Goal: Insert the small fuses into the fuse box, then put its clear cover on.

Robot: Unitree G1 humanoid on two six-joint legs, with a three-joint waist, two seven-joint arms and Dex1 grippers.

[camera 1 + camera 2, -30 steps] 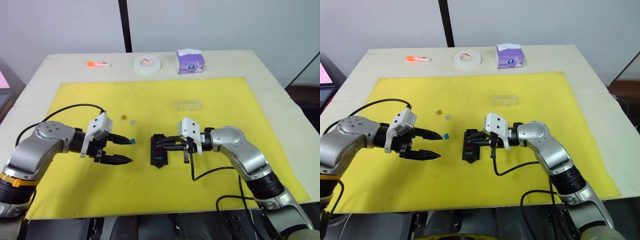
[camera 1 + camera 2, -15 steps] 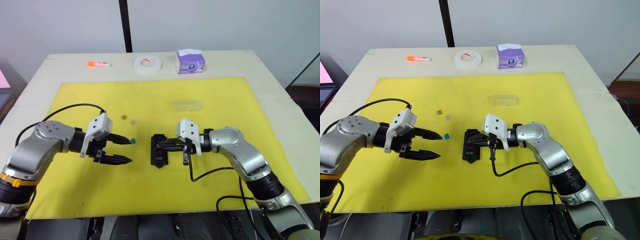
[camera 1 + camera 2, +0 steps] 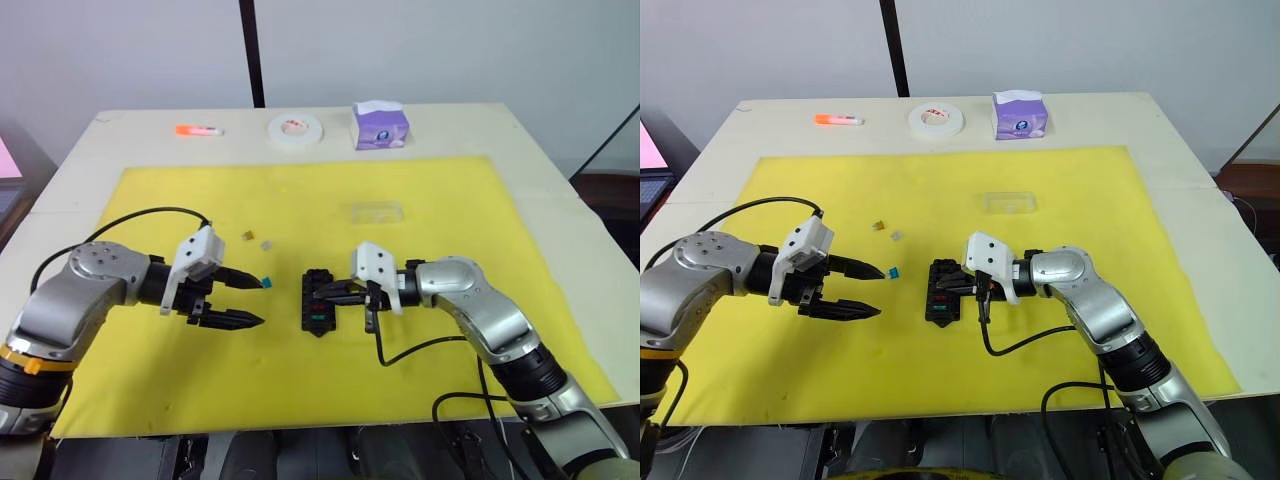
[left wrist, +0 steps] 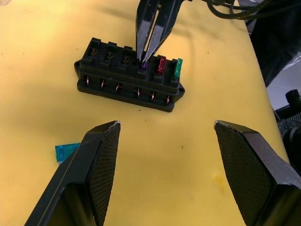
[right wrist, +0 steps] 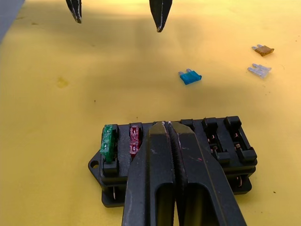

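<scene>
Left eye view had the fuse box lying near the middle of the yellow mat, with the right gripper pressed down over it, fingers closed together. The left gripper sat just beside the box on the mat, fingers spread wide and holding nothing; a teal fuse lay at its upper fingertip. An amber fuse and a grey fuse lay farther back, and the clear cover rested well apart, toward the far edge.

Left wrist view showed the right gripper's tips pinched on a purple fuse in a slot, next to a seated red fuse and green fuse.

Right wrist view showed the closed fingers covering the box's middle slots.
</scene>
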